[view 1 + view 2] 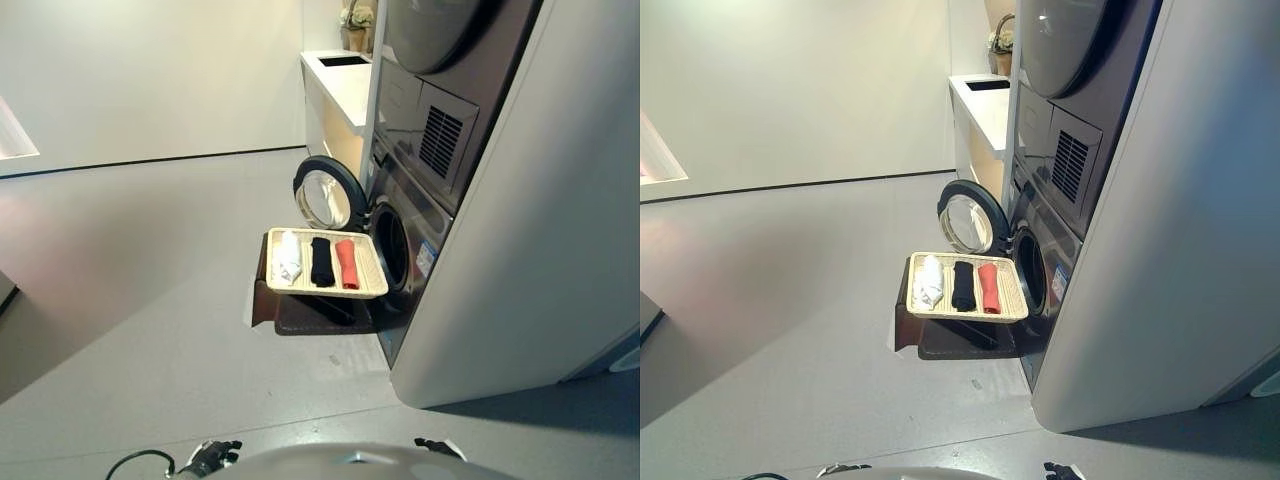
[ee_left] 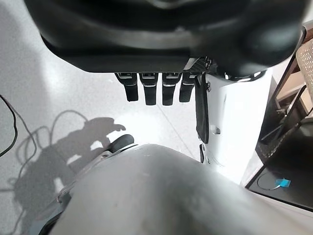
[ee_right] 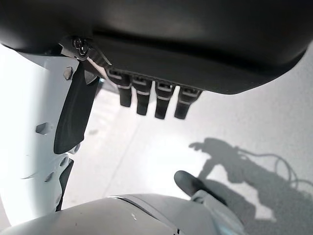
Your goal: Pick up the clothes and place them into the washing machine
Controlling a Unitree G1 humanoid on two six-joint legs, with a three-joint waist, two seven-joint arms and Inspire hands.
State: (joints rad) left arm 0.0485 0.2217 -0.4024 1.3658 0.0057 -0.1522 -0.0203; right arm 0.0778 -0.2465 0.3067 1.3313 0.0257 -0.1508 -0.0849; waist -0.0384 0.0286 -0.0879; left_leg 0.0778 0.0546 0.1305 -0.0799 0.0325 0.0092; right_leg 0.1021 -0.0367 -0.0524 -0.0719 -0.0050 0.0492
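A shallow wicker basket (image 1: 372, 286) rests on a low dark brown box (image 1: 315, 312) beside the washing machine (image 1: 415, 235). In it lie a white cloth (image 1: 289, 257), a black cloth (image 1: 321, 261) and a red cloth (image 1: 346, 264), side by side. The machine's round door (image 1: 325, 193) stands open and the drum opening (image 1: 392, 245) is dark. My left hand (image 1: 210, 457) hangs low at the bottom edge, far from the basket; its fingers (image 2: 152, 88) are straight and hold nothing. My right hand (image 1: 436, 446) hangs low too, its fingers (image 3: 146, 100) straight and empty.
A dryer (image 1: 440, 40) is stacked above the washing machine. A white counter (image 1: 340, 85) with a plant (image 1: 356, 22) stands behind the machine. Grey floor (image 1: 150, 270) stretches from me to the basket.
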